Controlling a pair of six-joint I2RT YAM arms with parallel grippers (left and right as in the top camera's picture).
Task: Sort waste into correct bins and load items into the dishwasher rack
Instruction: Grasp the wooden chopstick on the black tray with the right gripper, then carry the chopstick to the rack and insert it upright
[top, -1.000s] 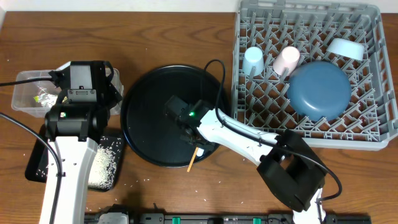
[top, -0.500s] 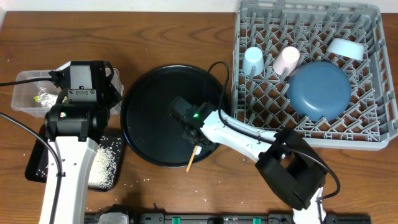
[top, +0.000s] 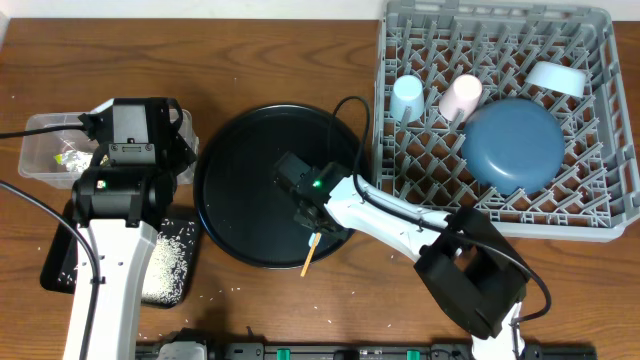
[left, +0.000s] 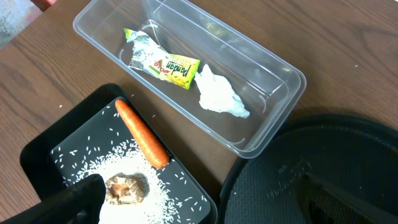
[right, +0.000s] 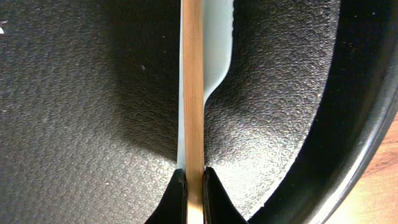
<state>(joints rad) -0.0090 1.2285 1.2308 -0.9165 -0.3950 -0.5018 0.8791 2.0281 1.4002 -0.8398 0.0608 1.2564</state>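
Observation:
In the right wrist view my right gripper (right: 193, 182) is shut on the wooden chopstick (right: 193, 93), low over the round black tray (right: 74, 93). The white spoon (right: 217, 50) lies on the tray, partly under the chopstick. From overhead, the chopstick (top: 309, 256) sticks out past the tray's front rim below the right gripper (top: 308, 224). My left gripper (top: 130, 150) hovers open over the bins, both fingers (left: 69, 200) showing. The clear box (left: 277, 71) holds a yellow-green wrapper (left: 171, 62) and a tissue (left: 219, 96). The shallow black tray (left: 37, 149) holds a carrot (left: 142, 133), a brown lump (left: 126, 188) and rice (left: 163, 200).
The grey dishwasher rack (top: 600, 225) at the right holds the dark blue plate (top: 513, 145), the light blue cup (top: 407, 97), the pink cup (top: 461, 95) and the small bowl (top: 556, 78). A few rice grains lie on the table by the black tray.
My right gripper has closed its jaws on the chopstick and shifted slightly to the right. The left arm has not moved.

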